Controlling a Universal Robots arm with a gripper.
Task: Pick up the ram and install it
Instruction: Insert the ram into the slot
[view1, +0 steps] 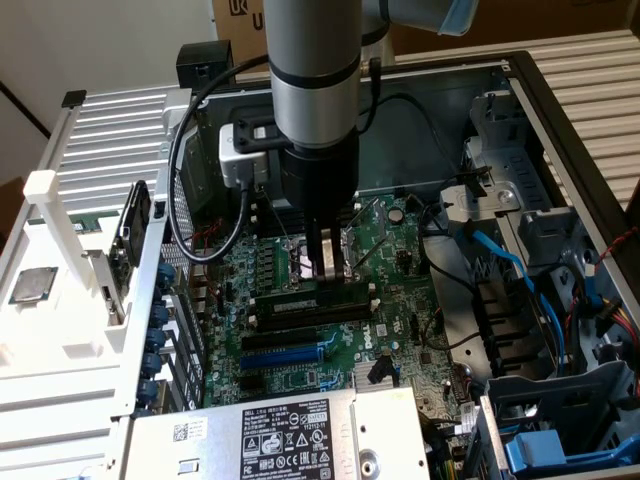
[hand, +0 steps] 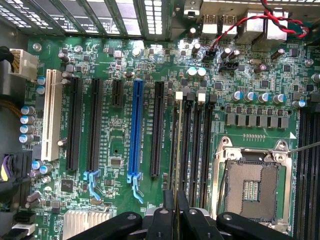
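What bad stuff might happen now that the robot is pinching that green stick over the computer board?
The gripper pinches the ram right at the black memory slots. If the stick is a bit crooked or off its slot, pressing down might bend it or leave it half in. The open CPU socket sits just beside the slots, so a slip might scrape its tiny contacts.

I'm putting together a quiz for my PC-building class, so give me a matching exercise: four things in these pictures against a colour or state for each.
Things:
1 ram
2 expansion slot
3 CPU socket
4 gripper

Colour or state:
a blue
b empty
c gripped by its upper edge
d shut on a thin board

Pairs: 1-c, 2-a, 3-b, 4-d
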